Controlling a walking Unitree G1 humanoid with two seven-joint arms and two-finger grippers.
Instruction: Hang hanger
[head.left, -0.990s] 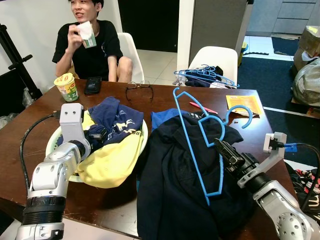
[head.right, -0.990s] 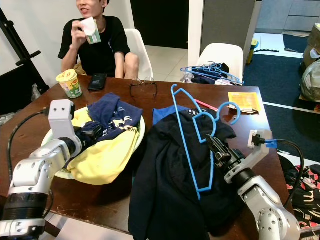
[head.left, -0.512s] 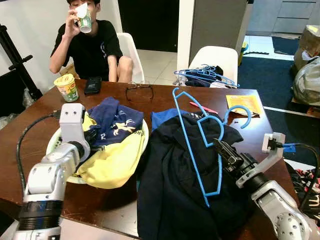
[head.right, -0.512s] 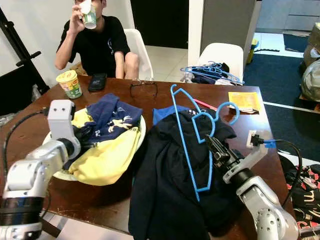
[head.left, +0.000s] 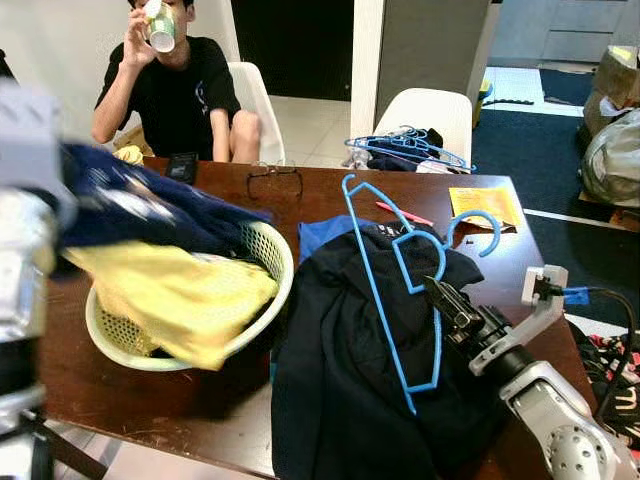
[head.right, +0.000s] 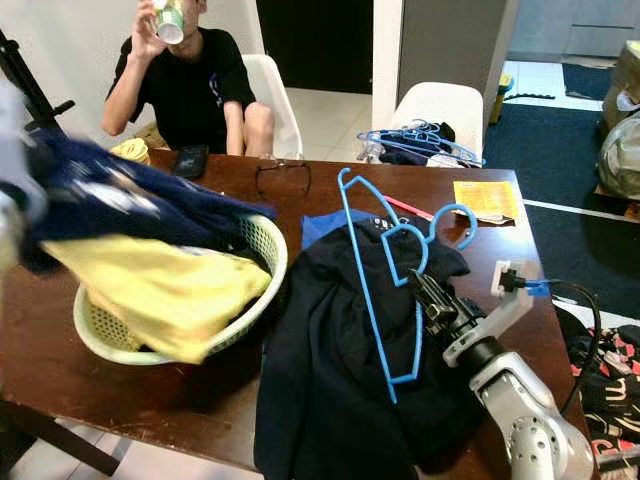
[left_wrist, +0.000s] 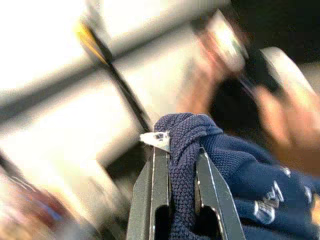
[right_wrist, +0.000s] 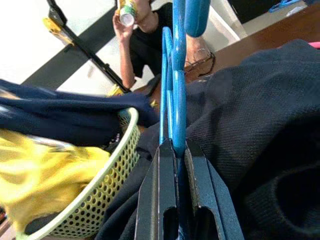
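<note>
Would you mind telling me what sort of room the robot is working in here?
Probably a home dining area used for sorting laundry: a wooden table with white chairs, a laundry basket of clothes, and a person drinking at the far side.

Surface (head.left: 330, 195): dark brown wood, smooth, semi-gloss. Hanger (head.left: 385, 290): blue plastic, smooth. Garment (head.left: 340, 380) under the hanger: dark cloth, matt. Basket (head.left: 262, 250) beside the garment: pale perforated plastic, holding yellow cloth (head.left: 170, 300). Navy knit (left_wrist: 235, 165): coarse ribbed weave. Right arm (head.left: 565, 425): silver metal, satin.
</note>
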